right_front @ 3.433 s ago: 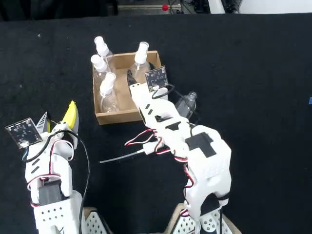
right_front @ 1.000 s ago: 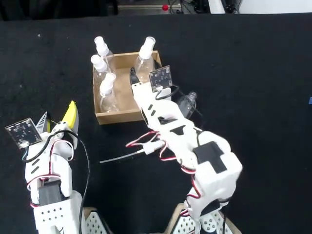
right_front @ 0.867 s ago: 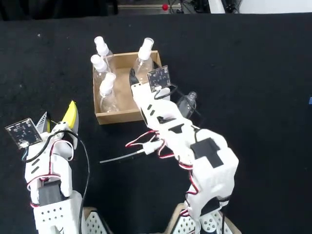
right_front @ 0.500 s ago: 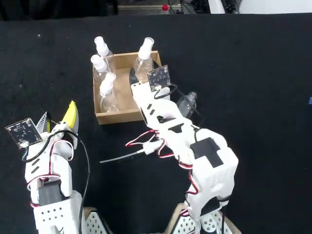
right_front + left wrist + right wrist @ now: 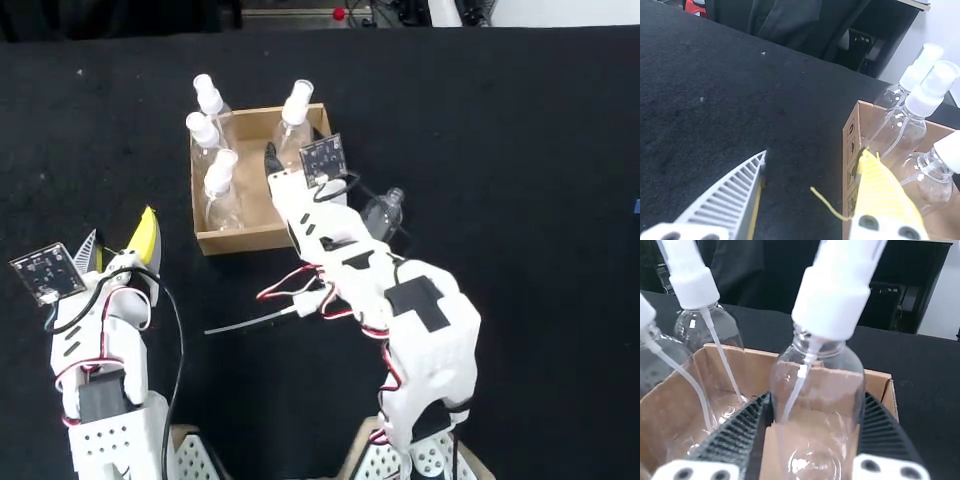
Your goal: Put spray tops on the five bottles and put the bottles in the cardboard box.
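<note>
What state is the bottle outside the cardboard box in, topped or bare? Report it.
Bare: the bottle has a clear neck with no white spray top.

We see a black tablecloth (image 5: 520, 150) spread below; a red knob (image 5: 340, 15) and a white surface (image 5: 560, 12) sit along the frame's upper edge.

Four clear bottles (image 5: 222, 200) with white spray tops (image 5: 221, 160) upright in the open cardboard box (image 5: 240, 240) (corner bottle (image 5: 290, 132) apart from the rest). Fifth bottle (image 5: 380, 212), topless, on the bench (image 5: 520, 150) beside.
</note>
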`<state>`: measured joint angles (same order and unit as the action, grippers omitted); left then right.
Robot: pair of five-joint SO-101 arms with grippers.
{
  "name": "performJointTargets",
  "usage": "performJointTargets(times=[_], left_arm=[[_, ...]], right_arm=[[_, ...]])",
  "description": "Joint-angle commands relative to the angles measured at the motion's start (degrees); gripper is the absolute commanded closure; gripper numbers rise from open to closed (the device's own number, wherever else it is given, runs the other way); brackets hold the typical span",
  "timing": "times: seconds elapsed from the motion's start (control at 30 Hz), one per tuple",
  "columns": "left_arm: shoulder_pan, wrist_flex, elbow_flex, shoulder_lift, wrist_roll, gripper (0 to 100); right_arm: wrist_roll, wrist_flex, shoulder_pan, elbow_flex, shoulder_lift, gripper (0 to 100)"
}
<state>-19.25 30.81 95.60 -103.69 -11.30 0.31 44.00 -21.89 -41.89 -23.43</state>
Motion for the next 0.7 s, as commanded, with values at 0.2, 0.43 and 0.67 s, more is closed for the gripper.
performJointTargets(times=[0.2,0.43,0.67], left_arm=[[-0.75,-0.97,0.22,-0.62,0.44,73],[-0.75,-0.97,0.22,-0.62,0.44,73],[-0.75,-0.97,0.22,-0.62,0.44,73]], right_arm=[[0.26,0.09,-0.88,4.35,-0.84,78.3],[0.26,0.18,-0.97,5.41,-2.68,78.3],[0.26,0.09,-0.97,5.32,-2.59,77.9]])
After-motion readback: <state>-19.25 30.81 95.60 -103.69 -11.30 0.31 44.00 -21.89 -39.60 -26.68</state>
